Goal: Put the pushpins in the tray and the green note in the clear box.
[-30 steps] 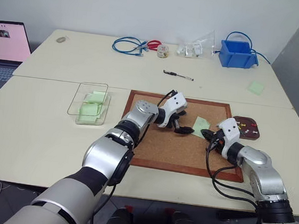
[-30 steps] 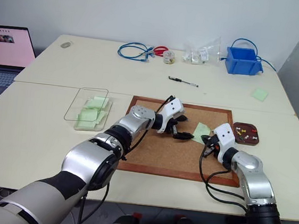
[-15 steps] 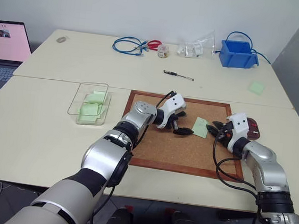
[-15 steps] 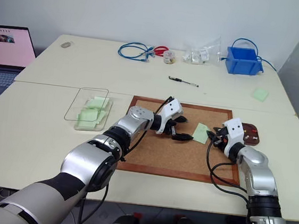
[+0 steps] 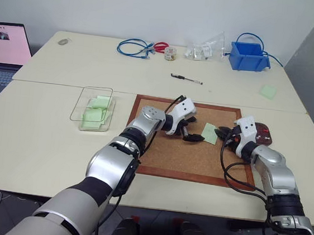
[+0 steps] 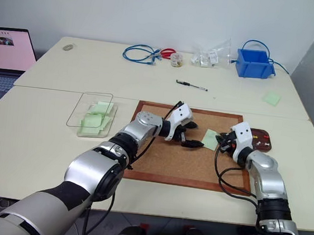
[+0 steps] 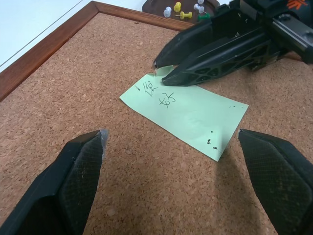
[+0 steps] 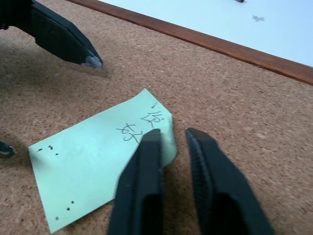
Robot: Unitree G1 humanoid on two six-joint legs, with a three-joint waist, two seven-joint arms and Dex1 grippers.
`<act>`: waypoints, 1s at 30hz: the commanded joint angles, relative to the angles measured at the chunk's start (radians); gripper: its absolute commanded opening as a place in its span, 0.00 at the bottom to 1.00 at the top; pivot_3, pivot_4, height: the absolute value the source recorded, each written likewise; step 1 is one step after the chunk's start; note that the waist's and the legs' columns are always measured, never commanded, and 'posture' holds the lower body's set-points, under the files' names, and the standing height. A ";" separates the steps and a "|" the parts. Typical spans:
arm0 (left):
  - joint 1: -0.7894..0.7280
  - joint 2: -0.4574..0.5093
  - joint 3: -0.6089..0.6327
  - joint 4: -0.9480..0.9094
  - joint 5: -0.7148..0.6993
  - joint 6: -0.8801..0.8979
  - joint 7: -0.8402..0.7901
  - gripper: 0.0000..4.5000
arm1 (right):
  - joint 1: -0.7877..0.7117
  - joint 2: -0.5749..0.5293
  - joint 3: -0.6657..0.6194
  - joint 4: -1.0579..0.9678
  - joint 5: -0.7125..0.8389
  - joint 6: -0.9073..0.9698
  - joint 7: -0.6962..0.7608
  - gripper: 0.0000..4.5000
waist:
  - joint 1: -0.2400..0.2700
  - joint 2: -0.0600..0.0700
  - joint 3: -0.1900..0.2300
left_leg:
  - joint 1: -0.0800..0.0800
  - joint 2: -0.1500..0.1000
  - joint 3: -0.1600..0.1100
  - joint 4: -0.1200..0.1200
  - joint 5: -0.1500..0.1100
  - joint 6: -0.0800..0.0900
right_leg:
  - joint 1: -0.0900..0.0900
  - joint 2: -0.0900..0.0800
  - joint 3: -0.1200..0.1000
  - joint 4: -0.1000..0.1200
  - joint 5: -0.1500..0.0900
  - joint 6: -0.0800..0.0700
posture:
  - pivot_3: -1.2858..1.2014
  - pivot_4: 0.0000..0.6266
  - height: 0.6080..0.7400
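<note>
Right end effector (image 8: 168, 142) nearly pressed together at the note's (image 7: 188, 113) curled right edge, on the corkboard (image 5: 170, 152). Left end effector (image 7: 176, 166) spread wide just left of the note.

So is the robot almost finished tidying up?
Partly. Done: several pushpins already lie in the brown tray, and the green note on the corkboard has no pin left in it, only holes. In hand: the shut right end effector is at the note's curled corner, and the open left end effector is beside it. Left: moving the note into the clear box.
</note>
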 commanded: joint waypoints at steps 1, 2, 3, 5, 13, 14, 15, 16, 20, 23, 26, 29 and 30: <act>-0.017 -0.004 0.012 -0.040 -0.016 -0.011 0.004 1.00 | -0.021 -0.002 -0.007 -0.001 0.003 -0.018 0.021 0.01 | 0.000 0.000 0.000 | 0.000 0.000 0.000 0.000 0.000 0.000 | 0.000 0.000 0.000 0.000 0.000 0.000 | 0.52 0.24 1.00; -0.017 -0.004 0.012 -0.040 -0.016 -0.012 0.005 1.00 | -0.020 -0.004 -0.006 -0.002 0.003 -0.020 0.024 0.01 | 0.000 0.000 0.000 | 0.000 0.000 0.000 0.000 0.000 0.000 | 0.000 0.000 0.000 0.000 0.000 0.000 | 0.52 0.24 1.00; -0.017 -0.004 0.012 -0.040 -0.016 -0.012 0.006 1.00 | -0.018 -0.006 -0.006 -0.002 0.003 -0.021 0.027 0.01 | -0.001 0.000 0.000 | 0.000 0.000 0.000 0.000 0.000 0.000 | 0.000 0.000 0.000 0.000 0.000 0.000 | 0.52 0.24 1.00; -0.017 -0.003 0.012 -0.040 -0.015 -0.013 0.006 1.00 | -0.014 -0.009 -0.008 -0.004 0.003 -0.023 0.032 0.01 | -0.001 0.000 0.000 | 0.000 0.000 0.000 0.000 0.000 0.000 | 0.000 0.000 0.000 0.001 0.000 0.000 | 0.52 0.24 1.00; -0.005 0.013 0.003 -0.046 -0.011 -0.015 -0.027 1.00 | 0.064 -0.045 -0.034 -0.261 0.119 0.145 0.091 0.01 | -0.004 0.000 0.000 | 0.000 0.000 0.000 0.000 0.000 0.000 | -0.001 0.000 0.000 0.002 0.000 0.000 | 0.52 0.24 1.00; -0.004 0.014 0.002 -0.047 -0.011 -0.013 -0.032 1.00 | 0.071 -0.050 -0.035 -0.286 0.129 0.164 0.095 0.01 | -0.004 0.000 0.000 | 0.000 0.000 0.000 0.000 0.000 0.000 | -0.001 0.000 0.000 0.002 0.000 0.000 | 0.52 0.24 1.00; -0.003 0.015 0.001 -0.047 -0.011 -0.011 -0.041 1.00 | 0.082 -0.057 -0.035 -0.319 0.145 0.190 0.102 0.01 | -0.005 0.000 0.000 | -0.001 0.000 0.000 0.000 0.000 0.000 | -0.001 0.000 0.000 0.002 0.000 0.000 | 0.52 0.24 1.00; -0.002 0.016 0.001 -0.048 -0.012 -0.005 -0.053 1.00 | 0.092 -0.062 -0.034 -0.345 0.157 0.210 0.106 0.01 | -0.005 0.000 0.000 | -0.001 0.000 0.000 0.000 0.000 0.000 | -0.001 0.000 0.000 0.002 0.000 0.000 | 0.52 0.24 1.00; 0.008 0.020 -0.010 -0.054 -0.006 0.005 -0.095 1.00 | 0.113 -0.065 -0.025 -0.388 0.164 0.237 0.093 0.01 | -0.006 0.000 0.000 | 0.000 0.000 0.000 0.000 0.000 0.000 | -0.001 0.000 0.000 0.002 0.000 0.000 | 0.52 0.24 1.00; 0.011 0.018 -0.012 -0.056 -0.008 0.008 -0.108 1.00 | 0.114 -0.060 -0.023 -0.393 0.161 0.242 0.086 0.01 | -0.006 0.000 0.000 | 0.000 0.000 0.000 0.000 0.000 0.000 | -0.001 0.000 0.000 0.002 0.000 0.000 | 0.52 0.24 1.00; 0.007 0.011 0.005 -0.062 -0.033 0.035 -0.138 0.96 | 0.113 -0.058 -0.023 -0.396 0.158 0.241 0.081 0.00 | -0.006 0.000 0.000 | 0.000 0.000 0.000 0.000 0.000 0.000 | -0.001 0.000 0.000 0.002 0.000 0.000 | 0.52 0.24 1.00; 0.010 0.011 0.005 -0.071 -0.045 0.066 -0.194 0.88 | 0.110 -0.057 -0.024 -0.391 0.156 0.235 0.077 0.00 | -0.006 0.000 0.000 | 0.000 0.000 0.000 0.000 0.000 0.000 | -0.001 0.000 0.000 0.002 0.000 0.000 | 0.52 0.24 1.00; 0.010 0.010 0.007 -0.073 -0.051 0.079 -0.204 0.82 | 0.108 -0.055 -0.025 -0.391 0.158 0.235 0.076 0.00 | -0.006 0.000 0.000 | 0.000 0.000 0.000 0.000 0.000 0.000 | -0.001 0.000 0.000 0.002 0.000 0.000 | 0.52 0.24 1.00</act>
